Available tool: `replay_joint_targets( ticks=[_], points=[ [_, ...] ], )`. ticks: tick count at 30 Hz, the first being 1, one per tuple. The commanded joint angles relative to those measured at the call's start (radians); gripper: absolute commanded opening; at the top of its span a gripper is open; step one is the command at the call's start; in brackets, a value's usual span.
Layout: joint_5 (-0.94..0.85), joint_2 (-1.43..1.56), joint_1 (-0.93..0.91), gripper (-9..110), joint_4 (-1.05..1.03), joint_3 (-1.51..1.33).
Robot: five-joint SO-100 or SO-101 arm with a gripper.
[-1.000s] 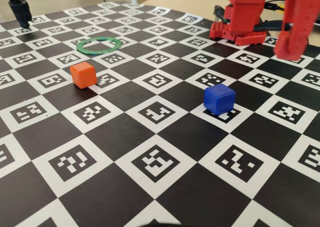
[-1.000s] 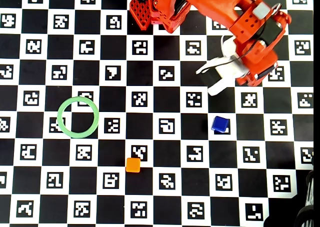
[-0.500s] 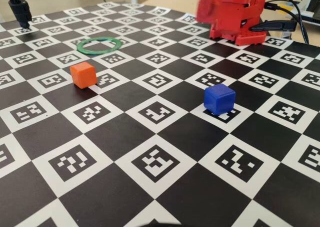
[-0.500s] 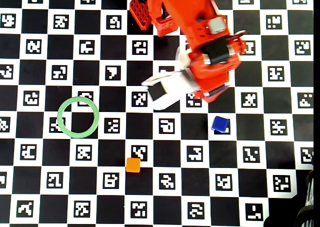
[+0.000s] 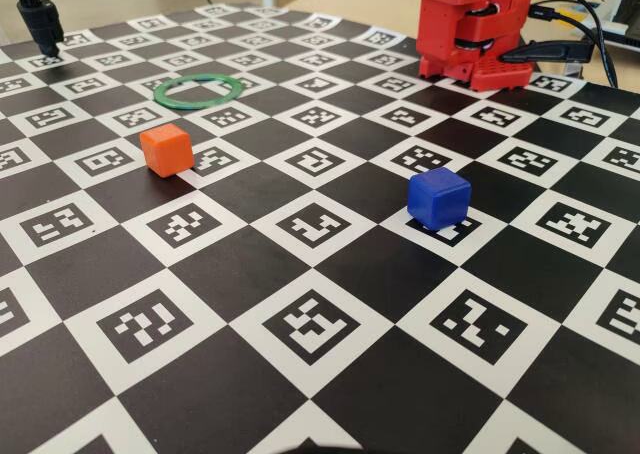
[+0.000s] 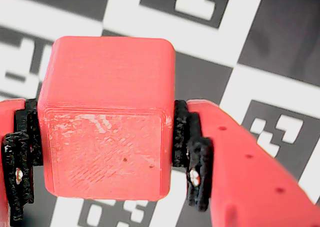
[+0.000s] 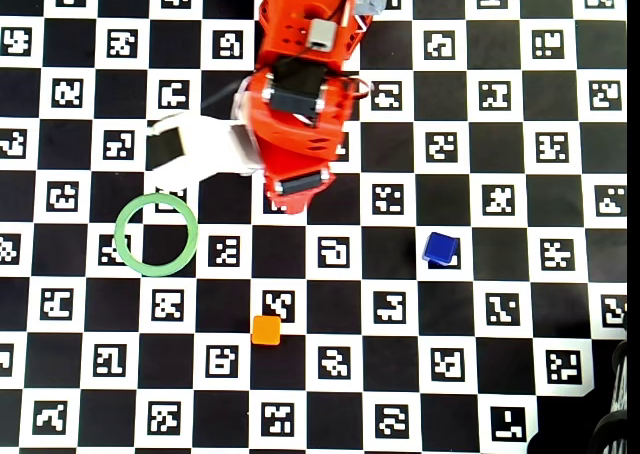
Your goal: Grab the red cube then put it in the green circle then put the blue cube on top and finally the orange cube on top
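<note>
In the wrist view my gripper (image 6: 104, 132) is shut on the red cube (image 6: 107, 122), with a black pad pressed on each side of it, and holds it above the board. The cube and jaws are hidden under the arm (image 7: 295, 114) in the overhead view. The green circle (image 7: 120, 236) lies flat and empty, left of and below the arm; it also shows in the fixed view (image 5: 198, 104). The orange cube (image 7: 266, 330) sits lower centre and shows in the fixed view (image 5: 166, 149). The blue cube (image 7: 440, 248) sits to the right and shows in the fixed view (image 5: 438, 196).
The black-and-white marker board (image 5: 320, 314) covers the table. The red arm base (image 5: 470, 29) stands at the far edge with cables (image 5: 575, 34) beside it. A black stand (image 5: 40, 19) is at the far left corner.
</note>
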State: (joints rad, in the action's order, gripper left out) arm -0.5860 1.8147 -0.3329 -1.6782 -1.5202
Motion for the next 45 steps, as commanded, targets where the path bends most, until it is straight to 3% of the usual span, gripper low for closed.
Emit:
replay_joint_targets(
  ticks=[1, 14, 30, 45],
  points=[
    [-0.055, -0.006, -0.071, 4, 0.006, 0.109],
    [-0.166, -0.232, -0.249, 4, 0.061, 0.281],
    [-0.189, -0.634, -0.428, 4, -0.012, 0.703],
    [-0.199, -0.673, -0.431, 4, 0.17, 0.537]
  ],
)
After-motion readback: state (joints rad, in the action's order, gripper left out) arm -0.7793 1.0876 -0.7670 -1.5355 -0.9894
